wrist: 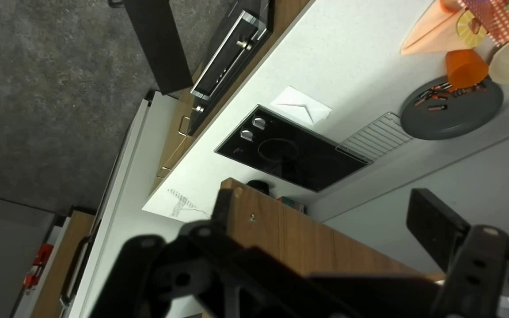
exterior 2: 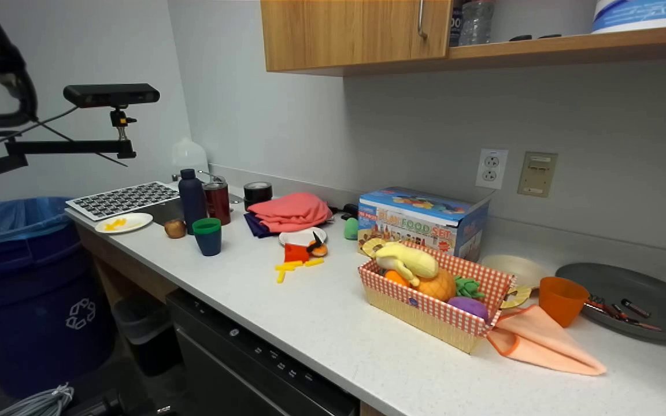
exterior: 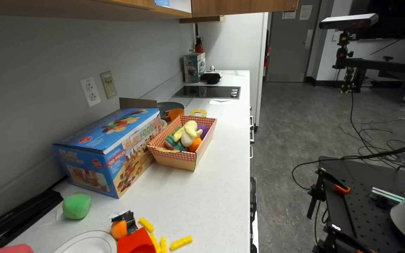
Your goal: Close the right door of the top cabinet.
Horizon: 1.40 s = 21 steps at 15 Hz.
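Note:
The right door is a flat tan wooden panel that stands open, swung out from the top cabinet (exterior: 65, 10). Its lower part (exterior: 244, 6) shows at the top of an exterior view, and its face (wrist: 298, 234) fills the lower middle of the wrist view. The cabinet also shows in an exterior view (exterior 2: 541, 51), with its other door shut and the shelf beside it open. My gripper (wrist: 325, 212) is open, fingers wide apart. In the wrist view one finger overlaps the door's free edge; I cannot tell if it touches. The gripper is outside both exterior views.
Below is the white countertop (exterior: 220, 175) with a blue box (exterior: 93, 151), a checked basket of toy food (exterior: 174, 163) and a black cooktop (wrist: 294, 150). A tall white panel (exterior: 237, 42) stands past the counter's end. Camera arms (exterior: 381, 65) stick out over the floor.

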Each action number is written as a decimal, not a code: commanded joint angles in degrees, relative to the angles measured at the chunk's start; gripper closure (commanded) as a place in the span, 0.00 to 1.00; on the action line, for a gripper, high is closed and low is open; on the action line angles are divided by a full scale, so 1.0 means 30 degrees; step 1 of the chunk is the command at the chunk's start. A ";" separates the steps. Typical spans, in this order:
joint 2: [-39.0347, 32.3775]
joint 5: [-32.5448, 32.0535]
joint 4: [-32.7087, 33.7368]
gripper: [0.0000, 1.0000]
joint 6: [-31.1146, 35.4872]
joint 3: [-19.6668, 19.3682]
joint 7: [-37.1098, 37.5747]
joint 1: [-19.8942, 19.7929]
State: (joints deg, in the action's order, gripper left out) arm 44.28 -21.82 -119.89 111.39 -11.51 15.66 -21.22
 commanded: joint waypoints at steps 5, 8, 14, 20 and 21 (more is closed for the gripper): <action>-0.3530 0.0240 0.4066 0.00 0.0773 -0.1972 -0.2713 0.0191; -0.5027 0.0729 0.5623 0.00 0.1180 -0.3026 -0.5182 0.0749; -0.5780 0.1130 0.5813 0.00 0.1898 -0.3087 -0.5783 0.0301; -0.5751 0.0996 0.5662 0.00 0.2388 -0.2802 -0.5294 0.0259; -0.6033 0.1045 0.5613 0.00 0.3151 -0.2916 -0.5232 0.0339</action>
State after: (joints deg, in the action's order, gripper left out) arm 27.47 -18.94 -103.13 117.30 -20.66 -0.96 -19.75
